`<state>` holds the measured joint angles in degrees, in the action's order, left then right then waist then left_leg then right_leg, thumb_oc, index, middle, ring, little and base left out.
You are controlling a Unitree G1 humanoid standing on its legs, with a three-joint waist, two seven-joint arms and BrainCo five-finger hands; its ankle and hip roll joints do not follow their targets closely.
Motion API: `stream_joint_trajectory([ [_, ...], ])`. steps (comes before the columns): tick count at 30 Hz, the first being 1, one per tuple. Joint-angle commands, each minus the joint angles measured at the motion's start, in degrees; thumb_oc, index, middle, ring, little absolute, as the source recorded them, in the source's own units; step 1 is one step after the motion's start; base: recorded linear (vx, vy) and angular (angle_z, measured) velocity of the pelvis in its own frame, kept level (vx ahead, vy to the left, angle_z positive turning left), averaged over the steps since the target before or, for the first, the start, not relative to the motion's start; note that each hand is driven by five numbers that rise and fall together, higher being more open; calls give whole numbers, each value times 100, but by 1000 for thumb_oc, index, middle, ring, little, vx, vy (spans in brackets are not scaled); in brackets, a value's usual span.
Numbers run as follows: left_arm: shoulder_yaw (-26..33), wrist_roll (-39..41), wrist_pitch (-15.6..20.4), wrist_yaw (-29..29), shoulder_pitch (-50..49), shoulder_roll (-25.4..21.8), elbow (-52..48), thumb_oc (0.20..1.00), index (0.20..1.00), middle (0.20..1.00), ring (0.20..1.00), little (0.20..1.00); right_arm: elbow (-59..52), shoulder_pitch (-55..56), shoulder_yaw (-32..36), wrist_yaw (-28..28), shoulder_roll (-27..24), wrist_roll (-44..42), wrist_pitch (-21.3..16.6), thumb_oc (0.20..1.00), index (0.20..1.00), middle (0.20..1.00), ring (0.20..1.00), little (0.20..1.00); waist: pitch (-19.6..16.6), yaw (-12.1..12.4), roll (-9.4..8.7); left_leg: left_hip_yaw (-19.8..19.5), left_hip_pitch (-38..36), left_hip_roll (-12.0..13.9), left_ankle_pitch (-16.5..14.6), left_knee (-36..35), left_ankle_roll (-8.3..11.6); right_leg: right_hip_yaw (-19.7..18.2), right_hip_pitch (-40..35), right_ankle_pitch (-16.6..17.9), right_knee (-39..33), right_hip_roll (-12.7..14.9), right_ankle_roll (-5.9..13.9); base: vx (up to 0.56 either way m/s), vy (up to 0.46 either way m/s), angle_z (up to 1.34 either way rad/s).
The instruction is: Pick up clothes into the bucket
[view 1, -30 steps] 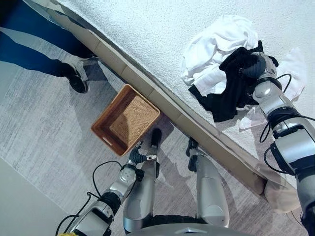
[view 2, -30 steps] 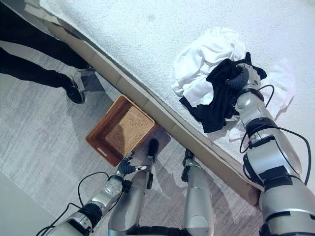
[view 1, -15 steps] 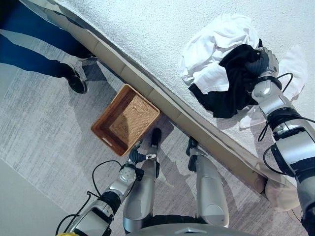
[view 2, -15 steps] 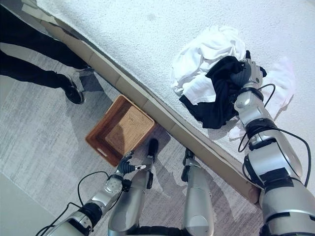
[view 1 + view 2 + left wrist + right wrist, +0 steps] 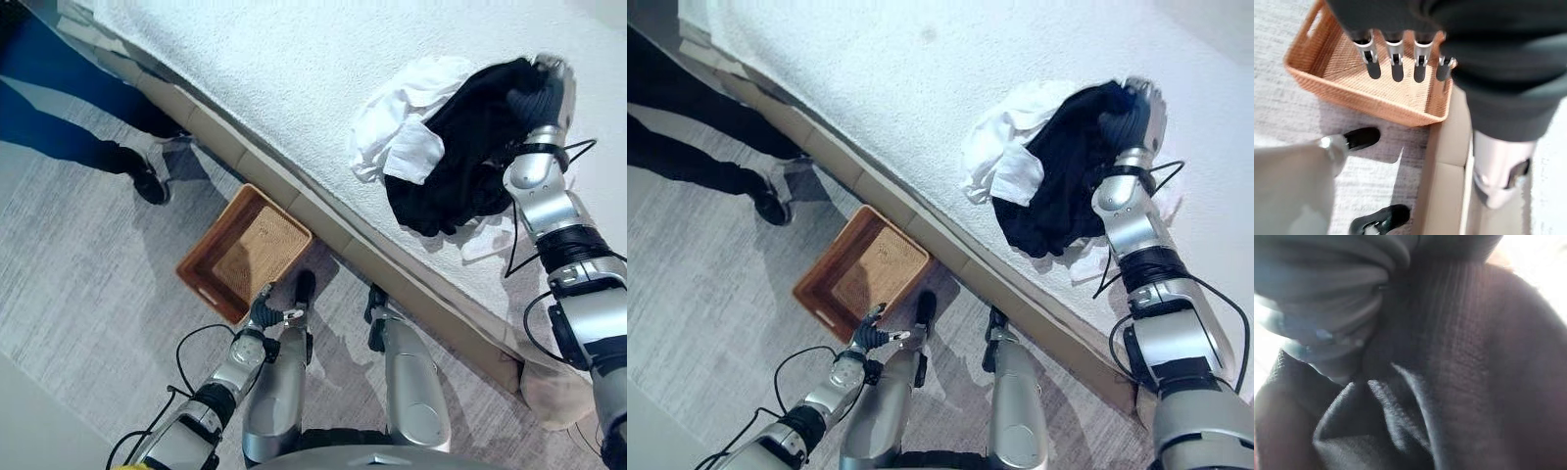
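Right eye view has the crumpled black knit garment [image 5: 1058, 176] bunched over a rumpled white cloth [image 5: 1004, 162] on the white textured bed [image 5: 872, 88], gripped by the right hand [image 5: 1136, 110], fingers clenched in its fabric. Lifting seems the step in hand. Next comes holding it up above the bed as the left hand rises toward it. The woven brown rectangular basket [image 5: 201, 259] is on the grey carpet [image 5: 88, 294], near the relaxed left hand [image 5: 263, 311].
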<state>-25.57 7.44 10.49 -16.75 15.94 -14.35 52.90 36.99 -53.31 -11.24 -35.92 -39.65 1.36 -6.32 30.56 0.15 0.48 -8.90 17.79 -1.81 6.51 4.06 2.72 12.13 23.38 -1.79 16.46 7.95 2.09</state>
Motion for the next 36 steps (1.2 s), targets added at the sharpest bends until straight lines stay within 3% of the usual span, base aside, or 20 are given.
stream_joint_trajectory([
  [1, 393, -278, 56, -41, -423, -208, -34, 1000, 1000, 1000, 1000, 1000, -862, 52, 397, -294, -484, -268, -592, 200, 200, 200, 200, 200, -498, -124, -422, 241, -80, -17, -788, 751, 12, -575, -721, -3, -348, 179, 479, 64, 20, -30],
  [12, 820, -424, 49, 192, -787, -546, -870, 1000, 1000, 1000, 1000, 1000, -2287, 1271, 1207, 183, -721, -259, -731, 200, 200, 200, 200, 200, -1360, -268, -506, 500, -867, 40, -769, 140, -28, -577, -1460, 136, -1000, 44, 558, 53, 14, -19],
  [18, 928, -29, 144, 527, -893, -741, -2264, 1000, 1000, 1000, 1000, 1000, -2655, 1838, 1383, 764, -601, -872, -832, 200, 200, 200, 200, 200, -1924, -338, -540, 647, -1334, 85, -817, -75, -35, -599, -1911, 191, -1302, 6, 591, 63, 4, -5],
  [24, 889, 367, 147, 910, -618, -1065, -3664, 1000, 1000, 1000, 1000, 1000, -2869, 2277, 944, 2035, -859, -1884, -715, 200, 200, 200, 200, 200, -2287, -420, -584, 806, -1681, 168, -862, -213, -7, -658, -2207, 177, -1434, -26, 603, 61, -4, -9],
  [29, 384, 340, 26, 1190, 352, -1425, -4319, 1000, 1000, 1000, 1000, 1000, -3249, 2206, 292, 2926, -1285, -2394, -486, 200, 200, 200, 200, 200, -2504, -519, -581, 908, -1904, 212, -899, -277, 24, -684, -2412, 183, -1543, -42, 616, 51, -5, -13],
  [32, 101, 434, -20, 1205, 841, -1272, -4176, 1000, 1000, 1000, 1000, 1000, -3452, 2068, 7, 3234, -1363, -2709, -426, 200, 200, 200, 200, 200, -2550, -555, -567, 937, -1968, 234, -903, -301, 32, -723, -2463, 181, -1565, -50, 617, 26, -4, -8],
  [36, -509, 927, -149, 1296, 1527, -544, -3435, 1000, 1000, 1000, 1000, 1000, -4158, 1783, -730, 3941, -1402, -3622, -340, 200, 200, 200, 200, 200, -2633, -652, -565, 979, -2065, 250, -897, -320, 39, -766, -2547, 178, -1582, -49, 615, 9, -2, -11],
])
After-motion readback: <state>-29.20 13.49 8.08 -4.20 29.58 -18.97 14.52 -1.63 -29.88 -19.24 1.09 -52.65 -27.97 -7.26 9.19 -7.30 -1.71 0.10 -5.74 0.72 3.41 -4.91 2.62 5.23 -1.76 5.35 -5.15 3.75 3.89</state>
